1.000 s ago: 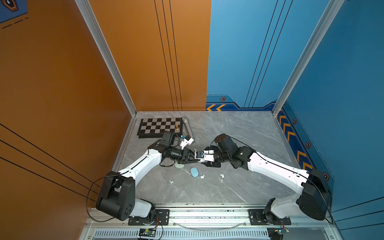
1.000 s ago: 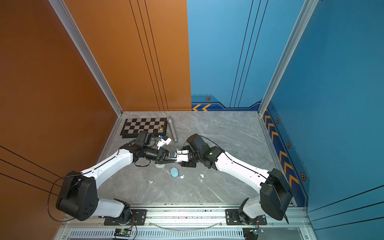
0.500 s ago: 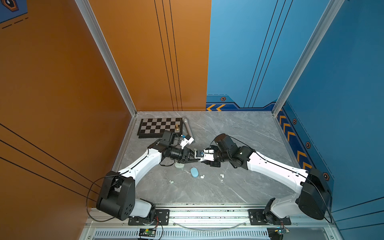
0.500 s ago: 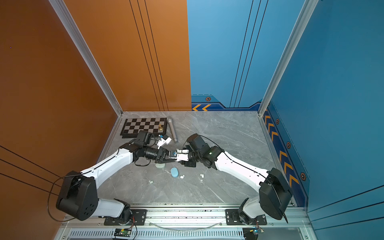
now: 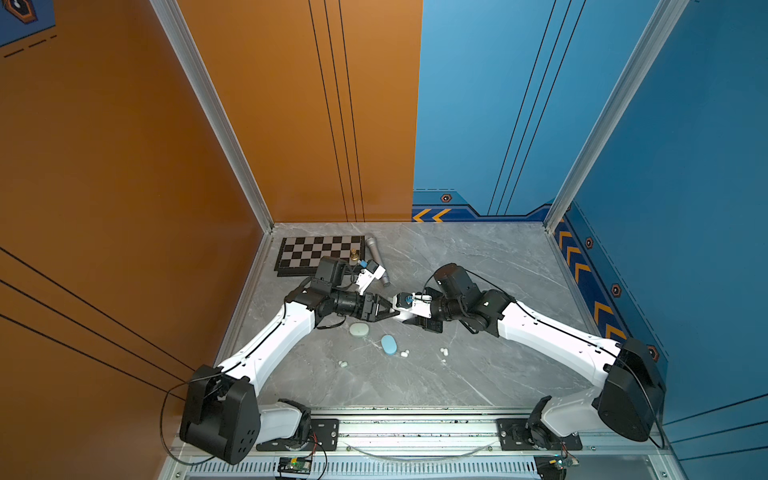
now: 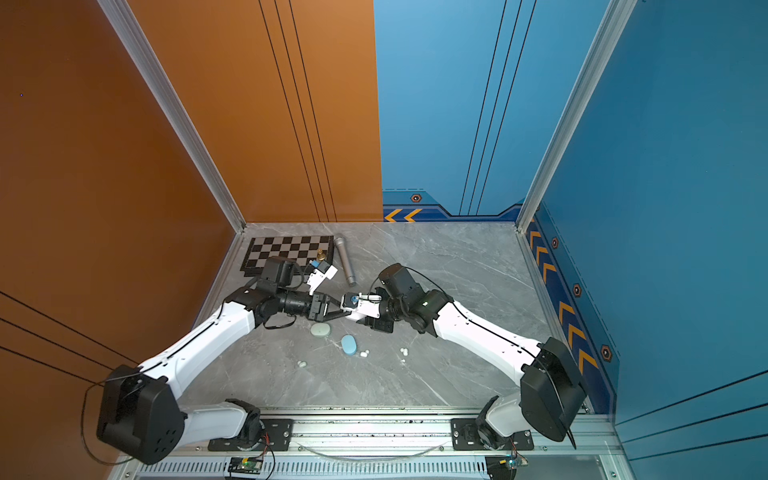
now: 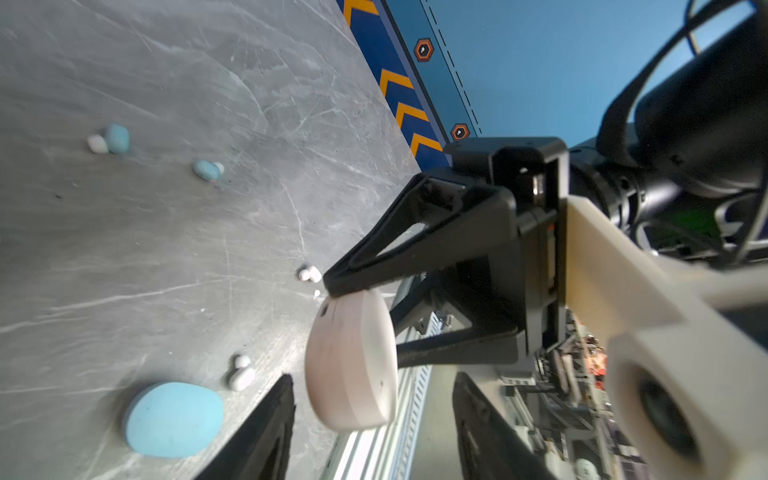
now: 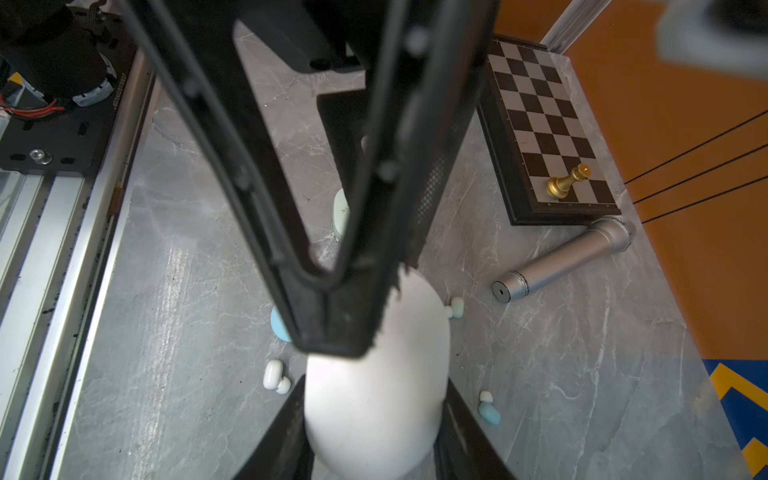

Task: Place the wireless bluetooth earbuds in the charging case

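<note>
Right fingers (image 8: 278, 436) clamped on white charging case (image 7: 349, 361), looks shut, off the desk (image 5: 457, 257). Left fingers (image 7: 266, 424) apart, either side of it. Visible earbuds (image 5: 404, 353) loose on desk, none inserted; case likely needs opening first.

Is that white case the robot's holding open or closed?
Closed. The white case in the right gripper is one whole pebble: no gap, no lifted lid.

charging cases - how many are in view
3. A white case is held in the right gripper; a mint case and a blue case lie apart on the table. Others could be hidden.
</note>
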Controlling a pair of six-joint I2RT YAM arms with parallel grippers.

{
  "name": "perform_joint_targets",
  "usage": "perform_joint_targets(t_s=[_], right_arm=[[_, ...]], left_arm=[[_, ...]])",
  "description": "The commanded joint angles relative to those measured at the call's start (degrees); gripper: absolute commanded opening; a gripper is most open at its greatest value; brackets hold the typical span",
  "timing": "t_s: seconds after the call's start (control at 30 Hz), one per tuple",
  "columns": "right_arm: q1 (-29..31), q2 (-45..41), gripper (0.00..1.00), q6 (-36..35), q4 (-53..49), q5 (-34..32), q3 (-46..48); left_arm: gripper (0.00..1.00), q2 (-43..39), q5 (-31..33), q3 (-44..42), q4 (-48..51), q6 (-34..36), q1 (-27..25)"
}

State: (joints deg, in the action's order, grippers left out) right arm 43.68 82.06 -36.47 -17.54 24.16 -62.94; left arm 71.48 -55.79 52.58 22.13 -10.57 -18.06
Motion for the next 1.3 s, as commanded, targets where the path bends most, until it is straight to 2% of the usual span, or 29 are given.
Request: perform_joint_targets(t_s=[0.0, 0.2, 0.3, 0.63, 0.83, 1.07, 1.27], right_arm=[[-2.27, -2.16, 0.20, 6.08, -1.09, 8.26, -2.83], [-5.07, -1.79, 0.19, 9.98, -5.35, 16.49, -5.02], [-5.18, -1.80, 0.19, 9.79, -7.08, 18.09, -5.49], [-5.01, -1.46, 0.18, 9.95, -8.65, 20.01, -7.52], [-4.83, -1.51, 0.18, 10.63, -8.65, 20.40, -8.20], [-4.76, -1.17, 0.18, 10.99, -8.65, 20.14, -8.69], [-4.66, -0.17, 0.20, 12.00, -8.65, 19.89, -9.42]], left_arm=[[0.61, -5.76, 5.89, -3.49, -2.01, 10.22, 1.34], [0.73, -13.21, 10.27, -5.46, -5.65, 19.84, 0.52], [0.73, -13.18, 7.57, -4.32, -5.65, 24.42, -0.70], [0.67, -7.46, 4.66, 1.03, -5.60, 26.63, -5.29], [0.58, -5.84, 2.96, 1.64, -5.60, 27.33, -6.02], [0.40, -3.92, 1.49, 3.23, -5.61, 27.55, -6.26], [0.28, -2.63, 0.72, 4.12, -5.60, 27.21, -6.63]])
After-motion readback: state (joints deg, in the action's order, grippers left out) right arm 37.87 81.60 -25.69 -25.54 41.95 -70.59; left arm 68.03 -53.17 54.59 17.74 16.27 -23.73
